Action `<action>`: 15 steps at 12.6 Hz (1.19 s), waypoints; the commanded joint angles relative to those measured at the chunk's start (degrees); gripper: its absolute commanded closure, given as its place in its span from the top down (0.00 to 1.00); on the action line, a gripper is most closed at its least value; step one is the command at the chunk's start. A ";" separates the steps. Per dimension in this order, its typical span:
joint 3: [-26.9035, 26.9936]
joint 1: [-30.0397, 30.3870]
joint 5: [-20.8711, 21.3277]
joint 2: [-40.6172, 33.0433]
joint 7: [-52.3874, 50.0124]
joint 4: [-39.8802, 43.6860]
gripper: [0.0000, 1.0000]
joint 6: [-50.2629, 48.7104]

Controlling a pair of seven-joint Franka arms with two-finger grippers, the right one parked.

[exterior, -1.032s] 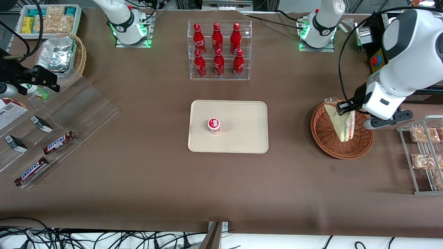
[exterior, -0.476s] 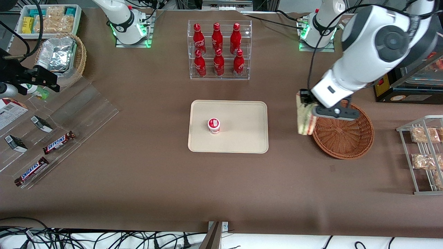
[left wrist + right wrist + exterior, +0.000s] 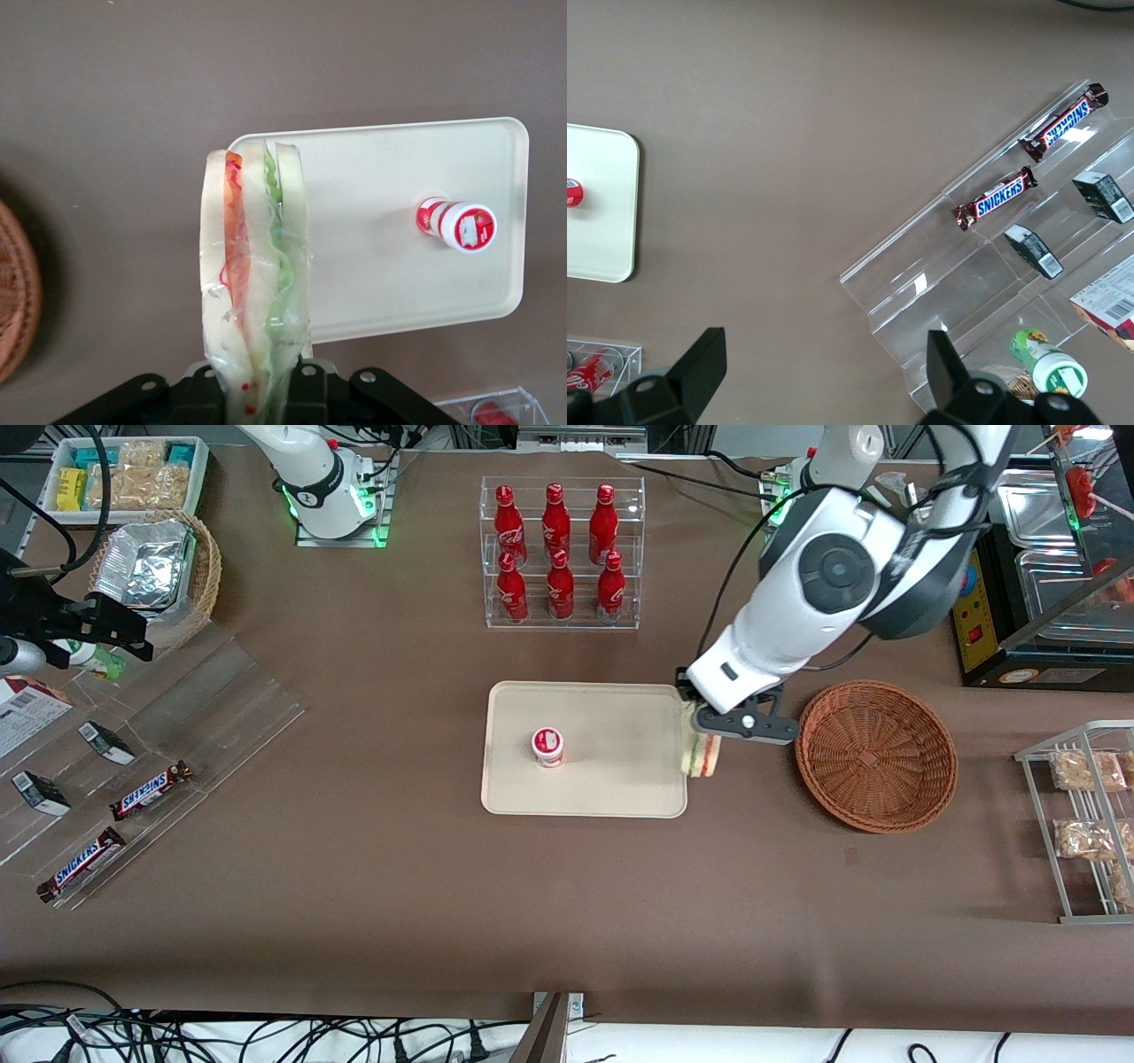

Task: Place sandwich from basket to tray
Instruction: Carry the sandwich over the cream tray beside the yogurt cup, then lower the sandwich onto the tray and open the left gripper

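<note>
Even, bright overhead light; soft shadows cast under gripper (image 3: 702,731) holding sandwich (image 3: 255,279) above tray (image 3: 620,797) edge. Glare seen on acrylic shelf (image 3: 204,717). Focus sharp throughout.

Cream tray (image 3: 611,788), reddish-brown woven basket (image 3: 875,755), green-and-red-layered white sandwich (image 3: 255,274).

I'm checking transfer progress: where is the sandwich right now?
The sandwich hangs in the hand, above the tray's edge that faces the basket, with the basket beside it and the small cup farther along the tray.
</note>
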 commanded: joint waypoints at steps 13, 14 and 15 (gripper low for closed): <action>0.06 -8.39 22.47 14.78 -20.80 -9.93 0.00 22.06; 0.06 -8.83 22.49 15.40 -21.16 -9.93 0.00 22.06; 0.06 -9.18 22.66 15.58 -21.25 -9.93 0.00 22.06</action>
